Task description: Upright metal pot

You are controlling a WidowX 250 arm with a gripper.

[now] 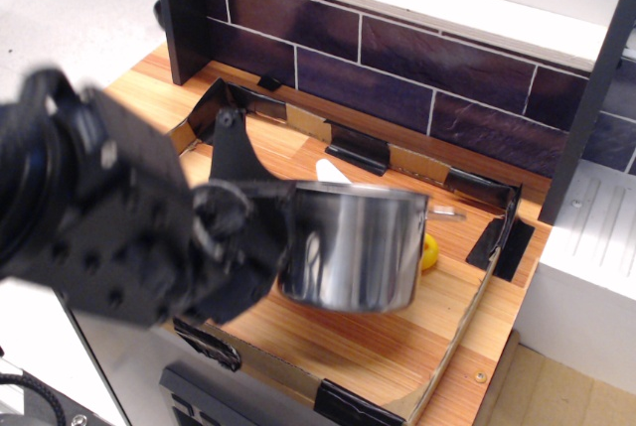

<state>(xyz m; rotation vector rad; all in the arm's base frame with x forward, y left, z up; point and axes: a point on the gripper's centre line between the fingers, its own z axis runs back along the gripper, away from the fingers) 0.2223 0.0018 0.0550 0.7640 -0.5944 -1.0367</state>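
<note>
Metal pot (353, 245) upright, rim up, base lifted clear of the wooden surface (397, 347), shadow visible beneath. Hanging over the middle of the shallow cardboard tray (452, 347), roughly level, slight motion blur. Thin wire handle (444, 213) sticking out on the pot's right side toward the back wall. Gripper (260, 237) pressed against the pot's left wall near the rim, jaws apparently clamped on the rim or left handle; exact contact hidden by the black arm body (109, 237), blurred. One dark finger (231, 148) pointing up just left of the pot. Yellow object (429, 252) peeking out just behind the pot's right edge, resting in the tray, mostly hidden. White flat piece (331, 172) just behind the pot's rim, partly covered. Dark purple tiled back wall (397, 69) behind the tray, black tape strips (358, 148) along the tray's cardboard edges. White cabinet (586, 257) to the right, well apart from the pot.
</note>
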